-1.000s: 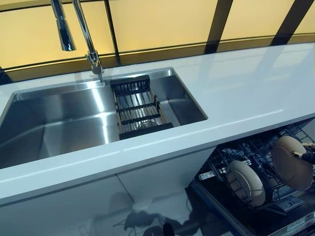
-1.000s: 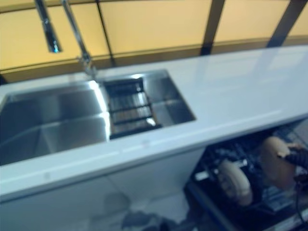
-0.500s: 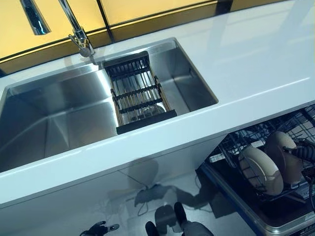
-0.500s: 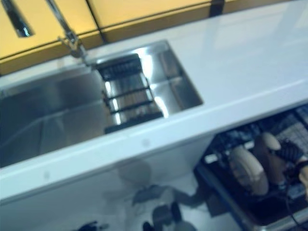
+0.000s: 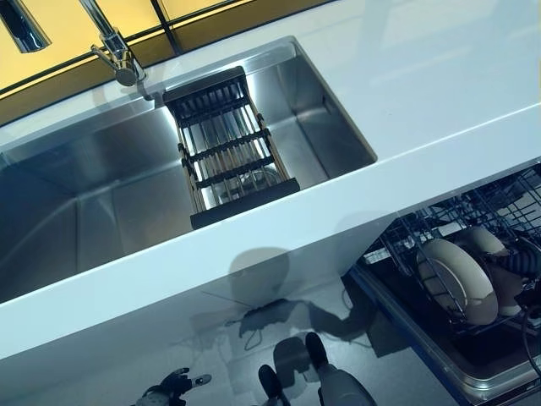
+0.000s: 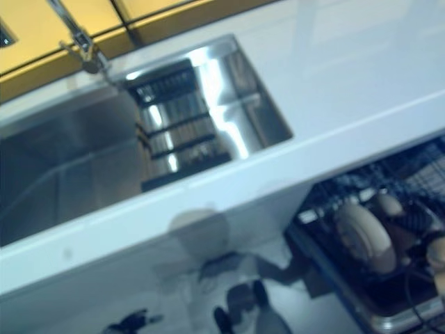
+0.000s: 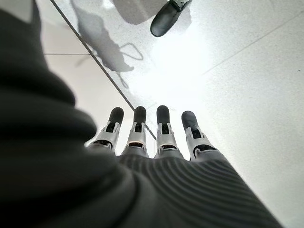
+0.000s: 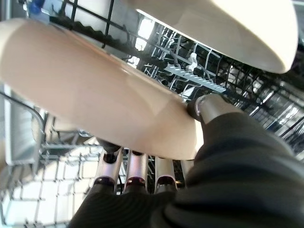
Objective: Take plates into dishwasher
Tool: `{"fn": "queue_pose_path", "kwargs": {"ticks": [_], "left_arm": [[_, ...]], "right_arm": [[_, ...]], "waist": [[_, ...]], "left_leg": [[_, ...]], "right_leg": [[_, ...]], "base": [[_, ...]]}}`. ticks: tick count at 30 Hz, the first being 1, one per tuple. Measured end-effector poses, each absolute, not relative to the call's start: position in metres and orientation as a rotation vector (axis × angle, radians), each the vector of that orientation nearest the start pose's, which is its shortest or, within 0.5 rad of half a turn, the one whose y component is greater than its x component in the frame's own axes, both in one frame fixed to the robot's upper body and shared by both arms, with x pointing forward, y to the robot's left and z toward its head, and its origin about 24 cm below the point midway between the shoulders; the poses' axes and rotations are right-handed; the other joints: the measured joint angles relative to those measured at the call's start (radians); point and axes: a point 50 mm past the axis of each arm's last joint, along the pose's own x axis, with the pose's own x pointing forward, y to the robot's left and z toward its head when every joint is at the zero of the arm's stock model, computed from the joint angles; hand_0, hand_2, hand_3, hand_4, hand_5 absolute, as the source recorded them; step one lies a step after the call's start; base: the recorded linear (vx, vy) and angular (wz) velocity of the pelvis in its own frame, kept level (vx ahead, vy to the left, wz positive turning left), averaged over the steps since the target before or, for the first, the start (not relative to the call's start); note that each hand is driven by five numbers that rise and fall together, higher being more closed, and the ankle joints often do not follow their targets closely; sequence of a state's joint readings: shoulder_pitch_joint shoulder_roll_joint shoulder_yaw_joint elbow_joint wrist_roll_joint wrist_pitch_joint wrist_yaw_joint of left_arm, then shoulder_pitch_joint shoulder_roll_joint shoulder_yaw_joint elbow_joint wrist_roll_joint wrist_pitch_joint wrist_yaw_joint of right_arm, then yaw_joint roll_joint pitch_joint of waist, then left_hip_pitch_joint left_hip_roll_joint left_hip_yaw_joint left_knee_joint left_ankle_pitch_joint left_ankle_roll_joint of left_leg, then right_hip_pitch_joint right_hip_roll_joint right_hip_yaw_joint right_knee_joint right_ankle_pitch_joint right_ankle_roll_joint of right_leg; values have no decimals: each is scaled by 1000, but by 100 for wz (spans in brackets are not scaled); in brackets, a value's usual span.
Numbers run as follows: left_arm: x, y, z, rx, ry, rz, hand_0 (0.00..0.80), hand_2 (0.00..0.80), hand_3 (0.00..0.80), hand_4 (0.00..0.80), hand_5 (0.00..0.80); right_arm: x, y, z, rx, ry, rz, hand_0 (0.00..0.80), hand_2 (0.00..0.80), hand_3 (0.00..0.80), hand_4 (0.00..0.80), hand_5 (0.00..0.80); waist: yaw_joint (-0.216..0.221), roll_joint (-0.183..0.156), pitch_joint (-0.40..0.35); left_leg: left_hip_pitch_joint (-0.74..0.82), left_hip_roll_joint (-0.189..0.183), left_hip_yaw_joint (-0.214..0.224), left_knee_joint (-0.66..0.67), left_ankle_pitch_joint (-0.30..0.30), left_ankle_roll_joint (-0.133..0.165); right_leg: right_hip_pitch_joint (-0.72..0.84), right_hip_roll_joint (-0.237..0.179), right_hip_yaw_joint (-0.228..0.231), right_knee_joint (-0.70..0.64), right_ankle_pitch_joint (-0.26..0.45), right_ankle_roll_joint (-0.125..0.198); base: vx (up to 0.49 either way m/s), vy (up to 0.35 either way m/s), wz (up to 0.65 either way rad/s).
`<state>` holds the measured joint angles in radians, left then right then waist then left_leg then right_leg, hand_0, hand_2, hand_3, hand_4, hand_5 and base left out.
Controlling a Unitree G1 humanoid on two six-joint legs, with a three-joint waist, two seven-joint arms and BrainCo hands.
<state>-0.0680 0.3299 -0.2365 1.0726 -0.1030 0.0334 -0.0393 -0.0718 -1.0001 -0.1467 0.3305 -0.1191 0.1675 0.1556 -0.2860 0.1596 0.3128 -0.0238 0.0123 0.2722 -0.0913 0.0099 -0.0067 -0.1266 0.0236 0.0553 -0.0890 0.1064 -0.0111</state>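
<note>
Plate held in the dishwasher rack
The right hand (image 8: 142, 180) grips a beige plate (image 8: 95, 90) inside the dishwasher rack (image 5: 439, 245) below the counter (image 5: 439, 93), beside another plate (image 5: 452, 279); the left hand (image 7: 147, 137) hangs relaxed above the floor (image 7: 247, 71).

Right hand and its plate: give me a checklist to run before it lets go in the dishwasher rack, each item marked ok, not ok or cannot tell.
1. Grip: right hand has its thumb on one face of the held plate and its fingers behind the other. Ok.
2. Held plate over the dishwasher rack: it stands behind the racked plate, inside the rack. Ok.
3. Lower edge seated between tines: hidden from every view. Cannot tell.
4. Clearance from the racked plate: the two look close in the eye views; contact is unclear. Cannot tell.
5. Left hand out of the way: fingers straight, above the floor, holding nothing. Ok.
</note>
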Motion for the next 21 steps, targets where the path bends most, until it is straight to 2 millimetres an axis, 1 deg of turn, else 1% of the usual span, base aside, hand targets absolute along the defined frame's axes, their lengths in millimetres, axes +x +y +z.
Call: {"fn": "queue_pose_path", "kwargs": {"ticks": [7,12,18,19,20,21], "left_arm": [[150,243,-136,329,1049,-34,0,0,0,0,0],[155,242,-134,321,1035,-31,0,0,0,0,0],[158,241,-133,322,1024,-34,0,0,0,0,0],[158,241,-133,322,1022,-35,0,0,0,0,0],[159,241,-133,321,1020,-36,0,0,0,0,0],[159,241,-133,321,1019,-36,0,0,0,0,0]], "right_arm": [[249,-391,134,-1117,369,-250,800,800,800,800,800],[260,-385,130,-1188,375,-212,800,800,800,800,800],[264,-387,128,-1220,402,-215,800,800,800,800,800],[263,-387,128,-1226,404,-216,778,778,778,778,778],[263,-387,129,-1227,403,-218,643,643,643,643,643],[264,-387,129,-1228,402,-219,546,546,546,546,546]], "waist": [[1,5,20],[3,6,21],[5,26,32],[5,29,33],[5,29,33],[5,29,33]], "left_leg": [[1,-1,0,0,1,0],[1,-1,0,0,1,1],[0,-3,-2,0,2,3],[0,-3,-3,0,2,3],[-1,-3,-3,0,2,3],[-1,-3,-3,0,2,3]], "right_leg": [[1,-1,-1,0,-1,1],[2,-2,-5,1,1,-2],[3,-5,-11,2,1,-2],[4,-5,-11,2,1,-2],[4,-5,-11,2,1,-2],[4,-5,-12,2,1,-2]], "base": [[0,0,0],[-3,-1,1],[-4,-1,1],[0,0,0],[0,0,0],[0,0,0]]}}
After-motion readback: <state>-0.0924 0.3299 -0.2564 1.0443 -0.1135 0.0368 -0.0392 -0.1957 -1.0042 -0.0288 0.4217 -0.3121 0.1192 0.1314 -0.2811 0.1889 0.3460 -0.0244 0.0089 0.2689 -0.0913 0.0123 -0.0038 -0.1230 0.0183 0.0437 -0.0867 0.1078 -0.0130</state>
